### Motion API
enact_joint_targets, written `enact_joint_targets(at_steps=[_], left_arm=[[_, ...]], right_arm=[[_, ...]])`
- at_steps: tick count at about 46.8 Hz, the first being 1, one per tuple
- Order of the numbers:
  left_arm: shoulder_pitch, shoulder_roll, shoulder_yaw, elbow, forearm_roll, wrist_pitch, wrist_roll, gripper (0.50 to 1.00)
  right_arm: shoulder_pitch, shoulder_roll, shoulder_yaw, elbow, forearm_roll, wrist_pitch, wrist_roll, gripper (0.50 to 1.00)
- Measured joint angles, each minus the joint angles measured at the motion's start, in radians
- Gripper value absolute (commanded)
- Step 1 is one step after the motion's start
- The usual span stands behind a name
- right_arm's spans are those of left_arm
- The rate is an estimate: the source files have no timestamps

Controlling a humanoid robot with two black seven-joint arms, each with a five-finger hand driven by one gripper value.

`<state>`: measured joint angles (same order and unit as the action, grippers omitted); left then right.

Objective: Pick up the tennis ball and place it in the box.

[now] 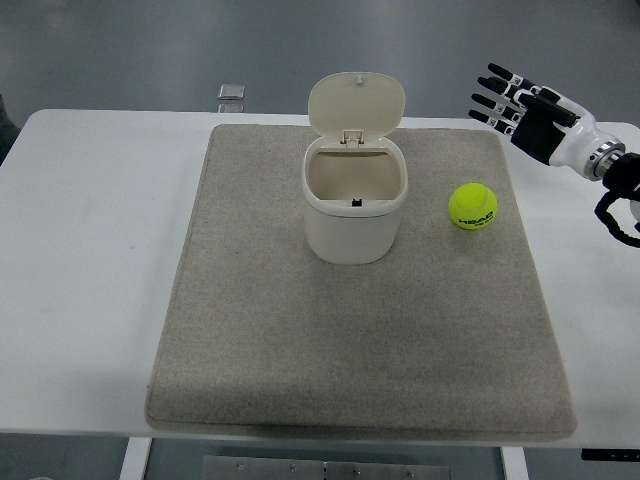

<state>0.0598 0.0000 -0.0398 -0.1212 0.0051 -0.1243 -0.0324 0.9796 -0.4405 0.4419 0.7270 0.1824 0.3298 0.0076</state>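
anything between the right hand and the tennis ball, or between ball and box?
Nothing visible. The right hand is open, up and to the right of the tennis ball, with only bare mat between them. From ball to box the mat is bare too, and the box's lid is flipped up, so the opening is free.

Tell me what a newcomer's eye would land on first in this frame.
The bright yellow tennis ball stands out, lying on the beige mat just right of the cream box, whose hinged lid stands open. Next comes the right hand, fingers spread and empty, hovering above the table's far right corner, behind the ball.
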Motion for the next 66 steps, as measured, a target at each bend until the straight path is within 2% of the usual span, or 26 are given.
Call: enact_joint_targets(at_steps=[31,57,66], left_arm=[[-0.006,0.000,-0.001,0.000,-0.001,0.000,0.000,0.996],[-0.006,0.000,-0.002,0.000,-0.001,0.000,0.000,0.996],[-0.006,0.000,-0.002,0.000,-0.001,0.000,0.000,0.996]], right_arm=[[0.008,-0.009,-0.002,-0.002,-0.005,0.000,0.011,0.913],[0.014,-0.009,-0.006,-0.002,-0.070,0.011,0.016,0.913],[0.033,-0.016,-0.011,-0.001,-0.176,0.016,0.062,0.913]])
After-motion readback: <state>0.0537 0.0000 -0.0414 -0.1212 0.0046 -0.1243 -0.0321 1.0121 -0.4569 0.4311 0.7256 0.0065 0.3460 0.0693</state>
